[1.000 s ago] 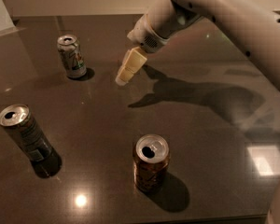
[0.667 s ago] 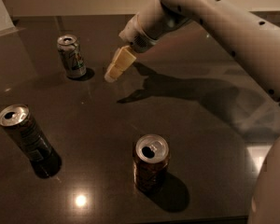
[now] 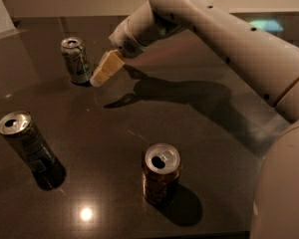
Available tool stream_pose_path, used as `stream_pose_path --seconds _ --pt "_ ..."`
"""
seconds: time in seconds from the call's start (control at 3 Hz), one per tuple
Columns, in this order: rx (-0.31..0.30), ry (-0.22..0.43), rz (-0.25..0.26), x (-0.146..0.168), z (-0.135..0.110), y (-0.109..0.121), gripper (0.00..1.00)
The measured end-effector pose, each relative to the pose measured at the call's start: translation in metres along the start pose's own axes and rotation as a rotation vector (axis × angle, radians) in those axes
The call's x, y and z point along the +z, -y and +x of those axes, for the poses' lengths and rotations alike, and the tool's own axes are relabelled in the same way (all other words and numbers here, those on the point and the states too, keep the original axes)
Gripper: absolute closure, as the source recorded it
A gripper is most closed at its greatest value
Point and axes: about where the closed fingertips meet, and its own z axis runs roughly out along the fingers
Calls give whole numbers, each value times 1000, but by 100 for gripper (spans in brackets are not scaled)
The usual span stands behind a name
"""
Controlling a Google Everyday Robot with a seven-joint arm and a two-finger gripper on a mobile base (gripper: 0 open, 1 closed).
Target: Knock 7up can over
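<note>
Spread wide open, the gripper [image 3: 96,78] hangs low over the table [image 3: 99,153], slanting down toward 7 o'clock from the wrist. Just beside its tip, at about 10 o'clock, the 7up can [image 3: 75,59] stands upright at the table's far left, long axis vertical, seemingly untouched. A sideways push toward 10 o'clock should topple it. The dark can [image 3: 27,143] at 7 o'clock and the brown can [image 3: 161,173] at 5 o'clock stand well apart.

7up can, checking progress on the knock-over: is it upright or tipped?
Upright: the 7up can stands on its base, silver top up. The pincer is close beside it.
</note>
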Motion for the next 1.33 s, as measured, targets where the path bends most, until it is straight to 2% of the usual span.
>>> stream_pose_path --seconds 0.33,1.0,1.33 --pt "10 44 -2 20 -11 -1 0" --pt "14 78 -11 58 -35 1 0" --pt "30 88 -11 72 -45 7 18"
